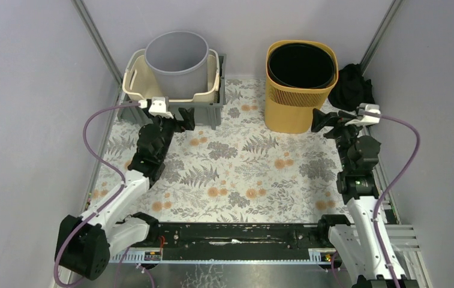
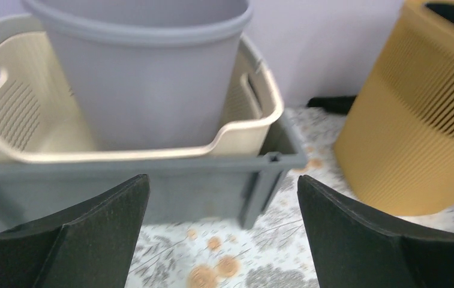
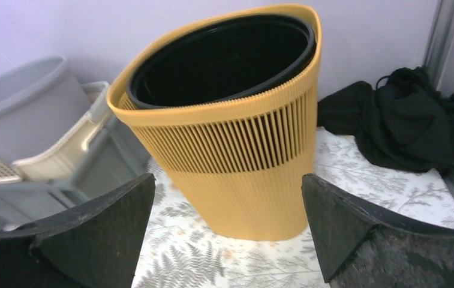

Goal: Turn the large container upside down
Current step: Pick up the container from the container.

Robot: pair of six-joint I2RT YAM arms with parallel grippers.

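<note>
Fingers spread wide and empty on both left gripper (image 1: pixel 183 119) and right gripper (image 1: pixel 322 120), each just short of the far row. Under them, a flat floral mat (image 1: pixel 242 174).

Task not begun, by my reading: every vessel stands mouth up.

- Far right: large container, probably the yellow bin (image 1: pixel 293 105). Ribbed plastic, rounded-triangular, smooth black liner (image 1: pixel 301 66) inside.
- Far left: smooth grey bucket (image 1: pixel 179 72) in slotted cream basket (image 1: pixel 134 84) in rigid grey crate (image 1: pixel 209 114).

Grasp and flip both remain.

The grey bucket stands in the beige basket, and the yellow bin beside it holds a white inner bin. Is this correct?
Not quite. The inner bin in the yellow bin is black, not white, as the right wrist view shows. The grey bucket does stand in the beige basket.
</note>
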